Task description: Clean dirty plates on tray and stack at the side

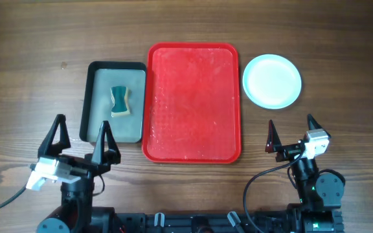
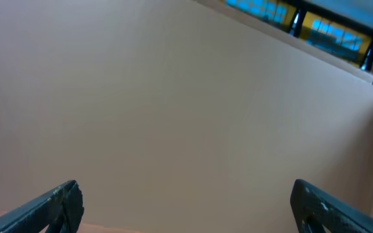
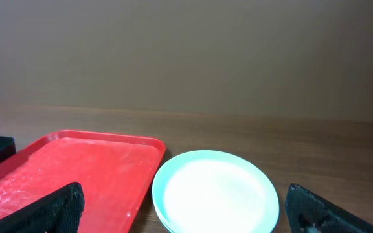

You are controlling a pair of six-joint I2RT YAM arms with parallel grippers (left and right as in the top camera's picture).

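**Kid:** Where are the plates?

**Me:** The plates (image 1: 272, 81) are sitting on the table (image 1: 31, 58), in the upper right of the top view. They are lying just beside the red tray (image 1: 194, 102), not on it. They are looking like a pile, one on another, but I cannot tell how many. The top one is looking white with a pale blue edge.

**Kid:** Is anything lying on the red tray?

**Me:** I am seeing nothing on it. So I am thinking the job is done, or very nearly.

**Kid:** What are your grippers doing?

**Me:** Both are standing wide open and holding nothing. My left gripper (image 1: 83, 129) is hanging at the lower left, near the bottom end of the grey tray (image 1: 96, 97), where the sponge (image 1: 120, 101) is lying. My right gripper (image 1: 291, 122) is hanging at the lower right, below the plates and apart from them.

**Kid:** How would you pick a plate up?

**Me:** I am guessing they are light and stiff, and smooth, so maybe slippery. I would be pinching the edge nearest my right gripper, one finger on top and one under the rim. I would be going gently, because the pile could slide.
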